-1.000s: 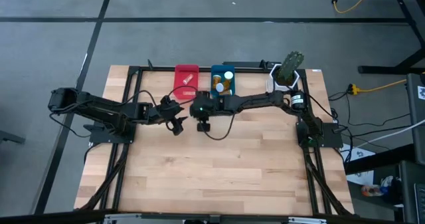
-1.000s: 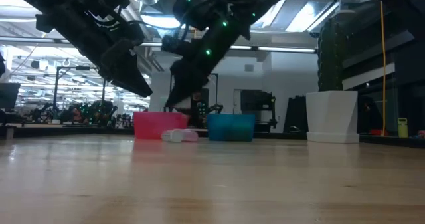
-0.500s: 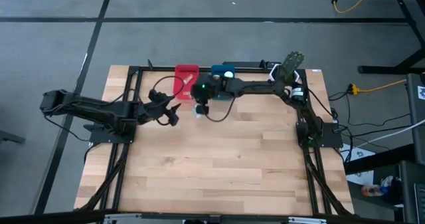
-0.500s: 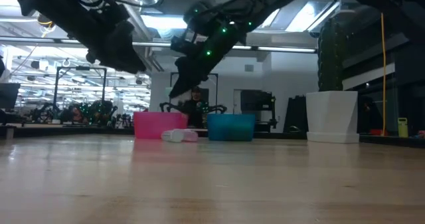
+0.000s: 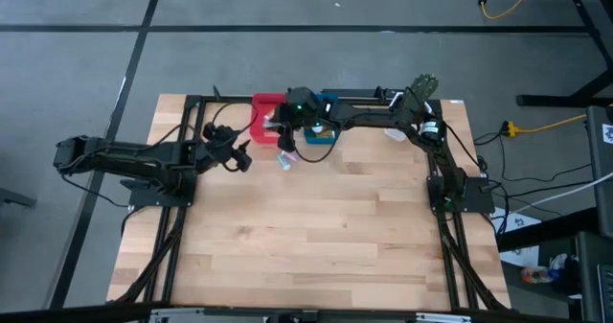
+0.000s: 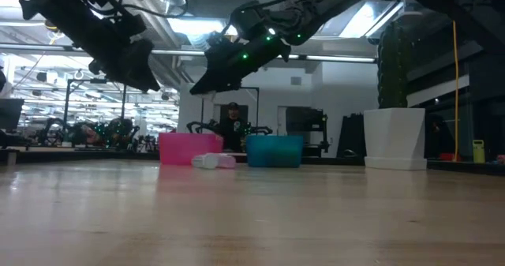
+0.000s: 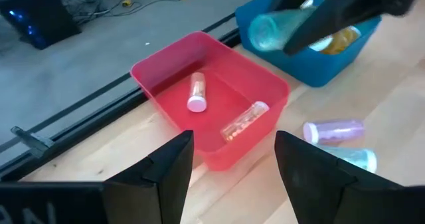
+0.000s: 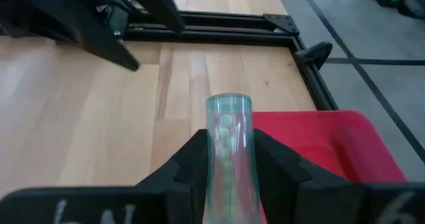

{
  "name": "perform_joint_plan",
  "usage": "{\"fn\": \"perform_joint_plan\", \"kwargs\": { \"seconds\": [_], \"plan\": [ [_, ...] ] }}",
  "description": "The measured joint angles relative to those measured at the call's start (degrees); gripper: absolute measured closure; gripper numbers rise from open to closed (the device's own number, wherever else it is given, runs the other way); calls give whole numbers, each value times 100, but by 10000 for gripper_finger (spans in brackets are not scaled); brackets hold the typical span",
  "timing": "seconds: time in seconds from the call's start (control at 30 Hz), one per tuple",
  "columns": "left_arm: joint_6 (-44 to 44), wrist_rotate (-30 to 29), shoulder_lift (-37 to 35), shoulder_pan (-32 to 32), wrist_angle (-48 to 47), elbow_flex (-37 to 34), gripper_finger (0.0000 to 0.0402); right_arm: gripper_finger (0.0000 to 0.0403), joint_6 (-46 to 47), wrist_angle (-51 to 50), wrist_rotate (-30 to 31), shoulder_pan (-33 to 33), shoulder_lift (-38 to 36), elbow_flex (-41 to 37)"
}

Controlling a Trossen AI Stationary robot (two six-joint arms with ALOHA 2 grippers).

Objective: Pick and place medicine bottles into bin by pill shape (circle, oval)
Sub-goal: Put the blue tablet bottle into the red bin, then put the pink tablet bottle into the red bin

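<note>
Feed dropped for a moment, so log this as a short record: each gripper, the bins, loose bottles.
right gripper: shut on teal bottle, above red bin
left gripper: open, empty, facing red bin
red bin: two bottles lying inside
blue bin: orange bottle partly visible
table: two bottles lying beside red bin

Wooden table (image 5: pixel 306 237), red bin (image 5: pixel 264 118), blue bin (image 5: pixel 320 137), two bottles (image 5: pixel 284 159)

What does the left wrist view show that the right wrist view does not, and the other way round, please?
Only the left wrist view shows the blue bin, two bottles lying inside the red bin, and a purple bottle and a teal bottle lying on the table. Only the right wrist view shows the table's far frame corner and the left arm. Both show the red bin and the teal-tinted bottle held by the right gripper.
</note>
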Motion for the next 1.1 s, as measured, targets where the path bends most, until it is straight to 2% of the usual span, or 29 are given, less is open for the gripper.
{"fn": "perform_joint_plan", "kwargs": {
  "seconds": [0.1, 0.27, 0.67, 1.1],
  "plan": [
    [-6, 4, 0, 82, -1, 0, 195, 299, 14, 113, 42, 4, 0, 0],
    [-63, 9, 0, 115, 54, 0, 195, 299, 70, 865, 240, -5, 144, 6],
    [-173, 190, 2, 78, 12, 0, 195, 297, 44, 733, 301, -168, 455, -2],
    [-174, 208, 2, 78, 19, 0, 195, 218, 10, 991, 258, -160, 448, 0]
  ]
}}
